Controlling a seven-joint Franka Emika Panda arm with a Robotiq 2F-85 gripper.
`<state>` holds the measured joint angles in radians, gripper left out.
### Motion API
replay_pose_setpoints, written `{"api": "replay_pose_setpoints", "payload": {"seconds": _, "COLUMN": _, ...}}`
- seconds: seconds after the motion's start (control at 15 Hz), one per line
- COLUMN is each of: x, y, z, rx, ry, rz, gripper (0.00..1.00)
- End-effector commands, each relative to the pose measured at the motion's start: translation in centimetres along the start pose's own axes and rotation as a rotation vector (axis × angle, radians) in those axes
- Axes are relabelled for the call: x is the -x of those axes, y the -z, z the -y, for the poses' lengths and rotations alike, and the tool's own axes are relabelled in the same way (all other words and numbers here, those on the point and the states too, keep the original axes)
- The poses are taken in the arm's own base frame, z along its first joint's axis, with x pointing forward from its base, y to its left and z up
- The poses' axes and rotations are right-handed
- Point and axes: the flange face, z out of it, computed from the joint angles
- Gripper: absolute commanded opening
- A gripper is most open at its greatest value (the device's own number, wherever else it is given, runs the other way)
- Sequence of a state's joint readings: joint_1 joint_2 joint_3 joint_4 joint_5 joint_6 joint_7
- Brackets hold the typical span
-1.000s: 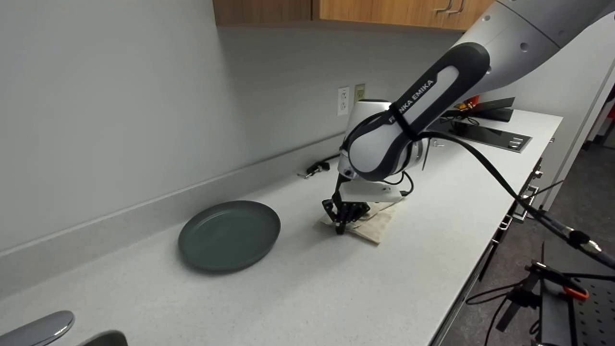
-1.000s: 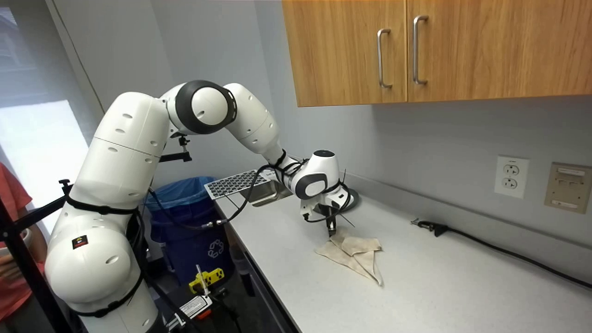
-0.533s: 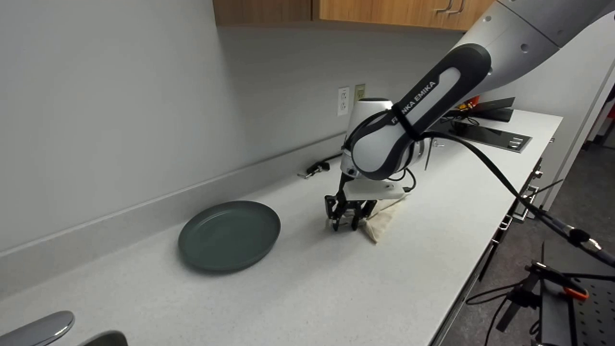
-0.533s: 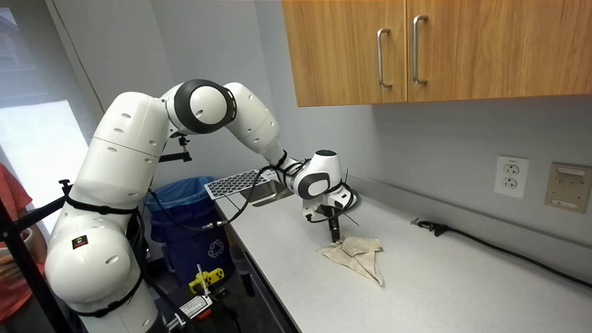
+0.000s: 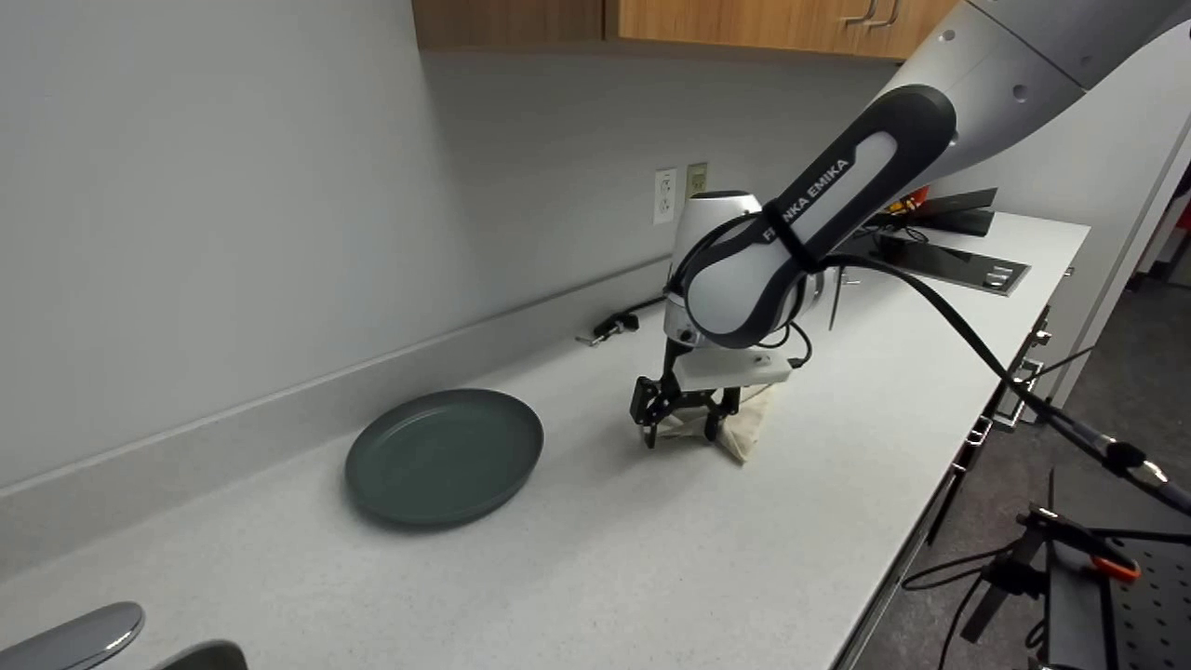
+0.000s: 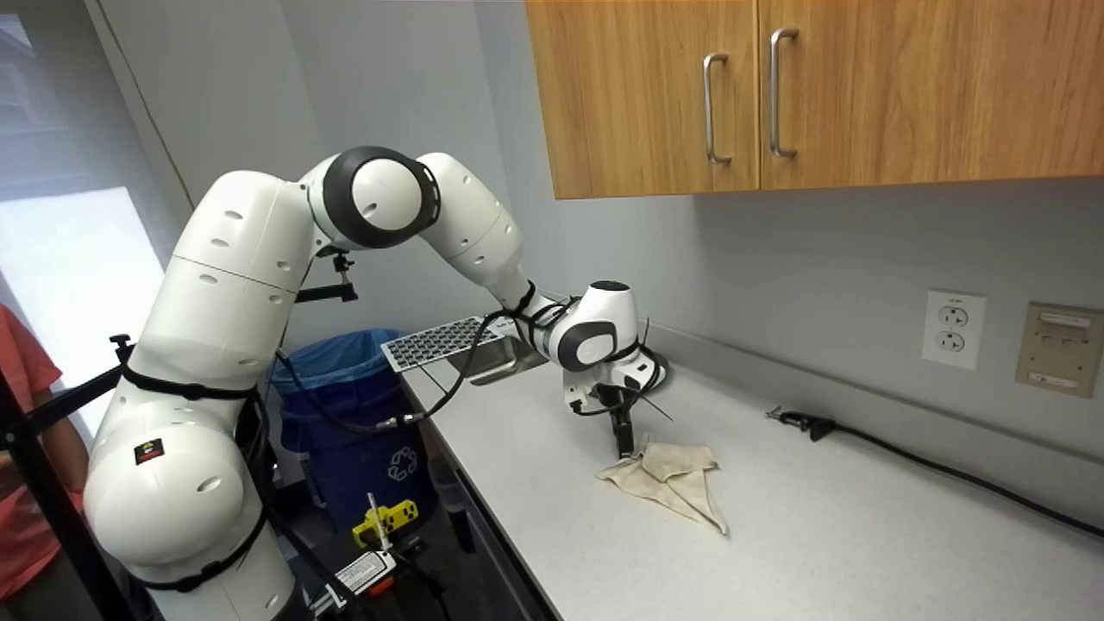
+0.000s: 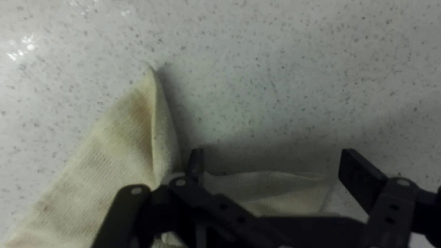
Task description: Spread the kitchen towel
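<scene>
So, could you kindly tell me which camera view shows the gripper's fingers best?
The wrist view: both fingers appear large and clearly apart, with kitchen towel and counter visible between them. Both exterior views show them small; in an exterior view, the fingertips overlap into a single dark shape.

Upper R, ext. view: "FRANKA EMIKA" on arm (image 5: 873, 160), pt. under strap (image 5: 789, 238). Lower L, ext. view: recycling sign (image 6: 402, 462) on blue bin (image 6: 352, 470).
</scene>
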<state>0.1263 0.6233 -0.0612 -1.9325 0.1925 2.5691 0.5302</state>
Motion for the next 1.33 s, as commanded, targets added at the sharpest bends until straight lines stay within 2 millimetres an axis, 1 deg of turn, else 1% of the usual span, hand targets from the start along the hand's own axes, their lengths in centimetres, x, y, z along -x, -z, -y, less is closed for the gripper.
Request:
{"api": "replay_pose_setpoints", "payload": {"seconds": 0.0, "x": 1.2, "y": 2.0, "z": -1.0, "rx": 0.034, "ry": 0.04, "rz": 0.073, "gripper": 1.0}}
{"api": "replay_pose_setpoints", "payload": {"seconds": 0.2, "x": 2.1, "y": 3.7, "z": -2.0, "rx": 0.079, "ry": 0.078, "rz": 0.136, "gripper": 1.0}}
{"api": "replay_pose_setpoints", "payload": {"seconds": 0.33, "x": 2.0, "y": 4.9, "z": -2.3, "rx": 0.095, "ry": 0.098, "rz": 0.129, "gripper": 1.0}}
{"api": "replay_pose_setpoints", "payload": {"seconds": 0.47, "x": 1.3, "y": 5.4, "z": -2.1, "rx": 0.103, "ry": 0.106, "rz": 0.105, "gripper": 1.0}}
{"api": "replay_pose_setpoints", "payload": {"seconds": 0.53, "x": 0.9, "y": 5.3, "z": -1.8, "rx": 0.098, "ry": 0.109, "rz": 0.1, "gripper": 1.0}}
{"api": "replay_pose_setpoints", "payload": {"seconds": 0.67, "x": 0.4, "y": 4.4, "z": -1.4, "rx": 0.089, "ry": 0.102, "rz": 0.088, "gripper": 1.0}}
{"api": "replay_pose_setpoints", "payload": {"seconds": 0.87, "x": 0.0, "y": 2.3, "z": -0.9, "rx": 0.075, "ry": 0.075, "rz": 0.081, "gripper": 1.0}}
{"api": "replay_pose_setpoints", "payload": {"seconds": 1.0, "x": -0.6, "y": 1.4, "z": -0.9, "rx": 0.063, "ry": 0.057, "rz": 0.072, "gripper": 1.0}}
{"api": "replay_pose_setpoints", "payload": {"seconds": 1.27, "x": -1.9, "y": 0.6, "z": -0.6, "rx": 0.022, "ry": 0.031, "rz": 0.05, "gripper": 1.0}}
